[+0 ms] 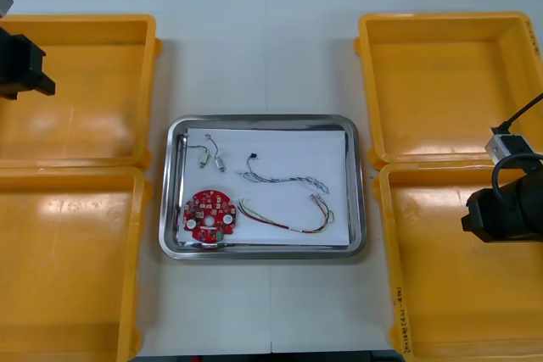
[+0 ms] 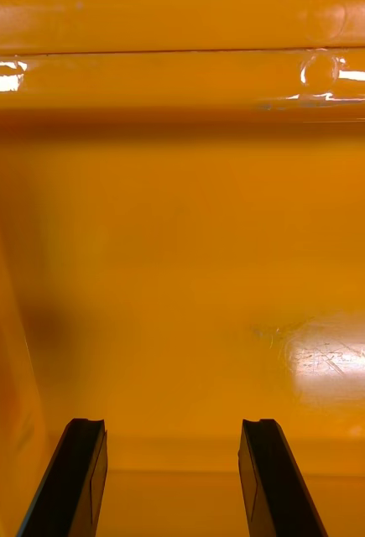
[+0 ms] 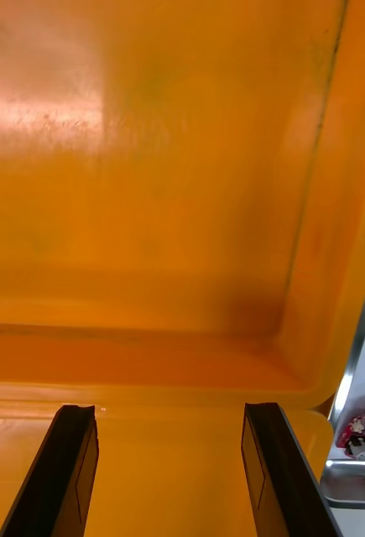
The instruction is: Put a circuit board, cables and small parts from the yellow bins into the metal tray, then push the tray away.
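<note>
The metal tray (image 1: 171, 201), white inside, lies at the table's middle. In it are a round red circuit board (image 1: 210, 215), small metal parts (image 1: 212, 157), a twisted blue and white cable (image 1: 284, 177) and a red and yellow cable (image 1: 288, 218). My left gripper (image 3: 169, 470) is open over the bare left yellow bins, with nothing between its fingers; the left arm (image 1: 21, 65) is at the far left bin. My right gripper (image 2: 174, 478) is open over the bare floor of the near right bin (image 1: 450, 294); the right arm (image 1: 505, 209) hangs there.
Two yellow bins stand on each side: far left (image 1: 85, 91), near left (image 1: 68, 260) and far right (image 1: 450, 82), all looking bare. The left wrist view catches the tray's corner (image 3: 354, 377) and the circuit board (image 3: 362, 428) beside the bin wall. Open table lies beyond the tray.
</note>
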Action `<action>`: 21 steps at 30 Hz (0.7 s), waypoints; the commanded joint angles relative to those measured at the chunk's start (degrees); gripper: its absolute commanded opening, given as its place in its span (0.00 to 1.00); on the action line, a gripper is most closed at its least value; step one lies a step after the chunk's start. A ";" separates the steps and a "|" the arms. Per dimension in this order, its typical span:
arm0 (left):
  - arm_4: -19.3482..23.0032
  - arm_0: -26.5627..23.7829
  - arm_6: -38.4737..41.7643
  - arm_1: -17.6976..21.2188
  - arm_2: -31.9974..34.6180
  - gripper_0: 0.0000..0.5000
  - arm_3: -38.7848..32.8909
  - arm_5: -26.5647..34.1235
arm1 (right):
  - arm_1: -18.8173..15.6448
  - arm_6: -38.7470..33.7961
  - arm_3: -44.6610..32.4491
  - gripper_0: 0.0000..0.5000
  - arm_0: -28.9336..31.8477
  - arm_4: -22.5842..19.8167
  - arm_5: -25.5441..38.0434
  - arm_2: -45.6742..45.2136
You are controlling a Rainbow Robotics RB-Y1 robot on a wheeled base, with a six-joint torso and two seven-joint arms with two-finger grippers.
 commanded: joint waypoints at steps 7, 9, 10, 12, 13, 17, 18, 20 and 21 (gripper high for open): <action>1.06 12.50 -4.85 2.52 6.37 1.00 -10.80 0.36 | -0.69 -0.52 -0.46 0.92 0.73 -0.82 0.21 -1.91; 1.23 14.87 -5.02 2.43 7.86 1.00 -12.91 0.36 | -0.78 -0.44 -0.46 0.91 0.73 -0.91 0.21 -1.82; 1.23 15.40 -5.11 2.43 8.04 1.00 -13.35 0.36 | -0.78 -0.35 -0.46 0.91 0.73 -1.00 0.21 -1.91; 1.67 17.33 -5.46 2.43 9.09 1.00 -15.02 0.36 | -0.78 0.27 -0.46 0.91 0.47 -1.26 0.21 -1.82; 1.76 17.95 -5.46 2.43 9.53 1.00 -15.55 0.36 | -0.78 0.62 -0.46 0.91 0.29 -1.35 0.21 -1.82; 2.38 21.02 -6.43 2.52 11.11 1.00 -17.84 0.36 | -0.78 6.16 -0.46 0.91 -0.68 -1.79 0.21 -1.82; 2.46 21.46 -6.52 2.52 11.29 1.00 -18.10 0.36 | -0.69 6.95 -0.46 0.91 -0.85 -1.88 0.21 -1.82; 2.82 23.40 -8.54 2.43 12.34 1.00 -19.59 0.36 | -0.78 10.29 -0.46 0.92 -1.55 -2.23 0.21 -1.47; 2.82 24.10 -9.33 2.43 12.78 1.00 -19.95 0.36 | -0.78 11.34 -0.46 0.91 -1.82 -2.40 0.21 -1.30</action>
